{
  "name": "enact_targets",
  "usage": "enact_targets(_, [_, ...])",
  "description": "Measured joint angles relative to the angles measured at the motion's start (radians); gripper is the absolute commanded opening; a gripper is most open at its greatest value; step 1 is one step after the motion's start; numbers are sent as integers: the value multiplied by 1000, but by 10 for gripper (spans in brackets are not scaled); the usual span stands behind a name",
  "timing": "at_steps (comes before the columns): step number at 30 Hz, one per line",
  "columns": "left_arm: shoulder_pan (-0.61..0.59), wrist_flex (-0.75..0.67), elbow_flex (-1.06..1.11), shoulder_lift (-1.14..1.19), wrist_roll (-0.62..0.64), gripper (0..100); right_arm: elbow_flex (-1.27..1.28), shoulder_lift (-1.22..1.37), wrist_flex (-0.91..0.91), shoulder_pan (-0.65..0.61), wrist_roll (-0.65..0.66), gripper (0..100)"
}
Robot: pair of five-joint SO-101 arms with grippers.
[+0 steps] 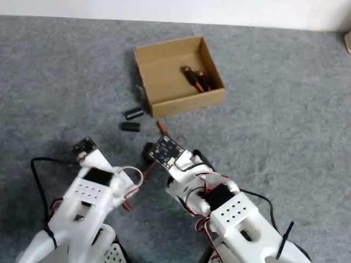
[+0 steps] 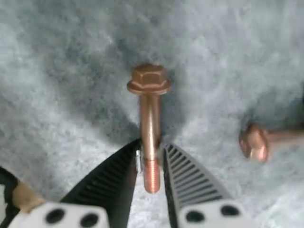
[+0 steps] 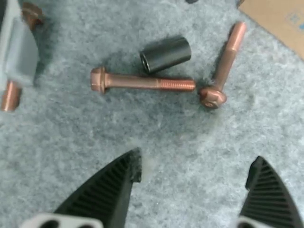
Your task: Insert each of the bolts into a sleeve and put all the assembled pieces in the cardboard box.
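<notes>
My left gripper (image 2: 151,149) is shut on the threaded end of a copper bolt (image 2: 149,114), whose hex head points away over the grey carpet. A second bolt (image 2: 260,141) lies close beside it. My right gripper (image 3: 195,159) hangs open above the carpet with nothing between its fingers. Beyond it lie a bolt (image 3: 142,81), a black sleeve (image 3: 166,53) just past that bolt, and another bolt (image 3: 223,66) beside them. The cardboard box (image 1: 159,82) sits at the far middle with assembled pieces (image 1: 194,79) inside. Two sleeves (image 1: 132,120) lie near its front left corner.
Both white arms take up the near part of the carpet. A corner of the box (image 3: 280,19) lies just past the loose bolts. Open carpet stretches to the left and right.
</notes>
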Motion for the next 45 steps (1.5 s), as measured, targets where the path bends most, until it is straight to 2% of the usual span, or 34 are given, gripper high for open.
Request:
enact_targets(5, [-114,6,-89,0,-2,7,0,0,0,0,0,324])
enact_targets(8, [-143,69,-157,2,-11,8,0,0,0,0,0,324])
enact_targets(16, [-166,107,-354,2,-265,6,0,0,0,0,0,324])
enact_targets(20, [-193,-14,-420,2,-310,5,0,0,0,0,0,324])
enact_targets(23, [-198,-184,-411,3,-315,5,0,0,0,0,0,324])
enact_targets(27, [-203,-470,-270,3,-316,5,0,0,0,28,-2,324])
enact_targets(31, [-259,-707,-117,3,-316,5,0,0,0,84,-87,324])
enact_targets(35, [-344,-763,-69,3,-316,5,0,0,0,172,-152,324])
enact_targets(41, [-354,-776,-68,3,-319,5,0,0,-49,313,-293,324])
enact_targets(45, [-354,-776,-68,3,-319,5,0,0,-101,351,-377,324])
